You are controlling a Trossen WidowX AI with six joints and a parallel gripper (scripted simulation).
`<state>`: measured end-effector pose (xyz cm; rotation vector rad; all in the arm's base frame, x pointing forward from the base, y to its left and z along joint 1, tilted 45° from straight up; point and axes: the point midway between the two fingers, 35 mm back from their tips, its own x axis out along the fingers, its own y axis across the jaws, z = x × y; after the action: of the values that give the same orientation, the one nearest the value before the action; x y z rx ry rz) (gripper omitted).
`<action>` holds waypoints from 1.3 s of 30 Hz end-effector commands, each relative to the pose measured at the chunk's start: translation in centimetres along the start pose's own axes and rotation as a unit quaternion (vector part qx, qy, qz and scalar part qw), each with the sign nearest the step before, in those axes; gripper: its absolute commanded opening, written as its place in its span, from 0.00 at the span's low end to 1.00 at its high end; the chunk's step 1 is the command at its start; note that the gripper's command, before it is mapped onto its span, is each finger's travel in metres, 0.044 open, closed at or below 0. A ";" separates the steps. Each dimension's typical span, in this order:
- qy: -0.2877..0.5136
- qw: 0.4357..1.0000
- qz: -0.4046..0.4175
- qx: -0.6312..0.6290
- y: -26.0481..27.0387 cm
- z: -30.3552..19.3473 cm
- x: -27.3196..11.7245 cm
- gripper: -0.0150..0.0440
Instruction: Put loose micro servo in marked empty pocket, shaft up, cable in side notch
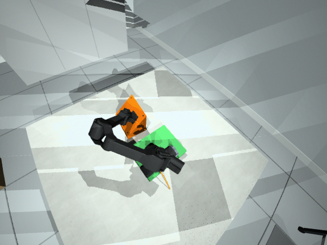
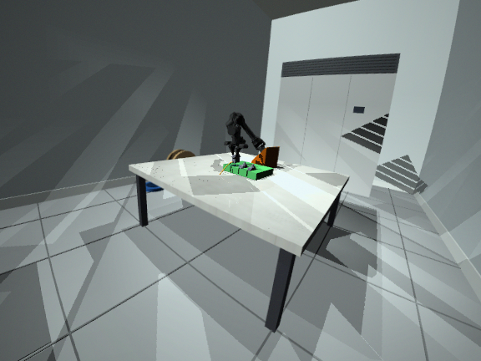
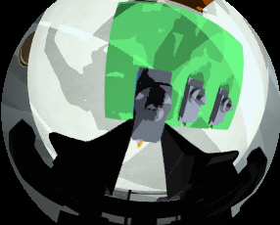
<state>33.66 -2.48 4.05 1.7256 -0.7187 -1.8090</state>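
Note:
My gripper [image 2: 235,159] [image 3: 147,124] is shut on the grey micro servo [image 3: 153,105], with its output shaft facing the wrist camera. The servo is over the green deck [image 1: 164,132] [image 2: 262,175] [image 3: 128,29]. A thin blue line shows beside the servo's left edge in the wrist view; the rest of the marked pocket is hidden. Two mounted servos sit in the deck to the right, a nearer one [image 3: 192,103] and a farther one [image 3: 221,109]. The orange cable [image 1: 166,181] [image 2: 225,169] reaches out past the deck's edge. The height of the servo above the deck cannot be told.
An orange bracket [image 1: 131,103] [image 2: 272,157] stands behind the deck, by the arm's base. The arm covers part of the deck in the top view. The pale tabletop [image 1: 113,210] [image 2: 267,209] surrounds the deck.

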 end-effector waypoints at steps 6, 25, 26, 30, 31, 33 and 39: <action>0.002 1.000 0.003 -0.003 0.0 -0.1 1.2 0.25; 0.002 1.000 0.003 -0.003 0.0 -0.3 1.4 0.25; 0.002 1.000 0.003 -0.003 0.0 -0.3 1.5 0.25; 0.002 1.000 0.003 -0.003 0.0 -0.3 1.9 0.25; 0.002 1.000 0.003 -0.003 0.0 -0.3 2.0 0.25; 0.002 1.000 0.003 -0.003 0.0 -0.3 2.2 0.25; 0.002 1.000 0.003 -0.003 0.0 -0.3 2.9 0.25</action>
<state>33.74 -4.39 2.16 1.7237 -0.7202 -1.8094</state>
